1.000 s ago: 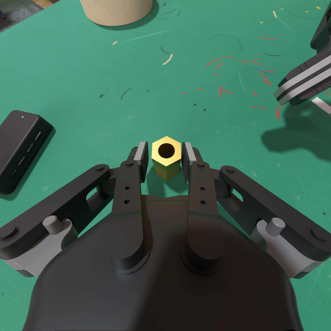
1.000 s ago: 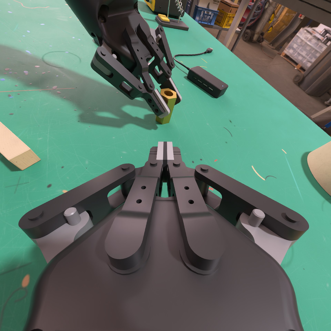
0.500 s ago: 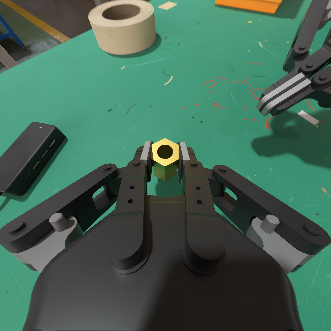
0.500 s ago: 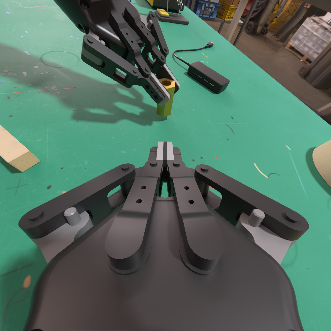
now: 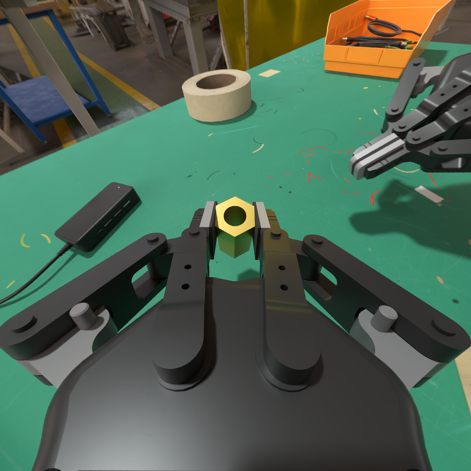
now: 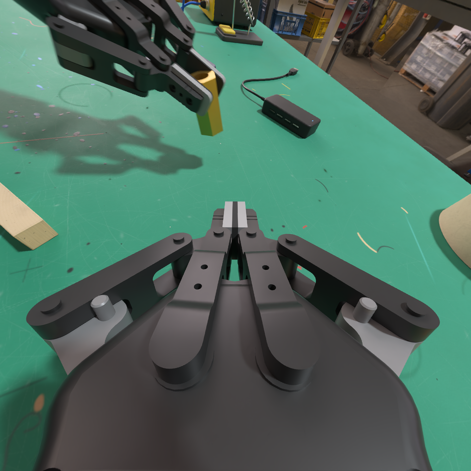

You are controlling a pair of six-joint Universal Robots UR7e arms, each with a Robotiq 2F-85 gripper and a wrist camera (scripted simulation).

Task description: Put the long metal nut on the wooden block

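The long metal nut (image 5: 234, 226) is a brass-yellow hexagonal tube, held upright between the pads of my left gripper (image 5: 234, 216), which is shut on it. In the right wrist view the nut (image 6: 210, 112) hangs clear above the green mat, its shadow below it. The wooden block (image 6: 23, 224), a pale beam, lies at the left edge of the right wrist view; only its near end shows. My right gripper (image 6: 234, 214) is shut and empty, low over the mat, and also shows at the right of the left wrist view (image 5: 362, 165).
A black USB hub (image 5: 98, 216) with its cable lies to the left of the nut in the left wrist view, to its right in the right wrist view (image 6: 290, 116). A roll of tan tape (image 5: 216, 94) and an orange bin (image 5: 369, 56) stand farther back. The table edge runs behind the tape.
My left gripper closed on the nut and lifted it off the mat, tilting its view upward. The right gripper stayed shut in place.
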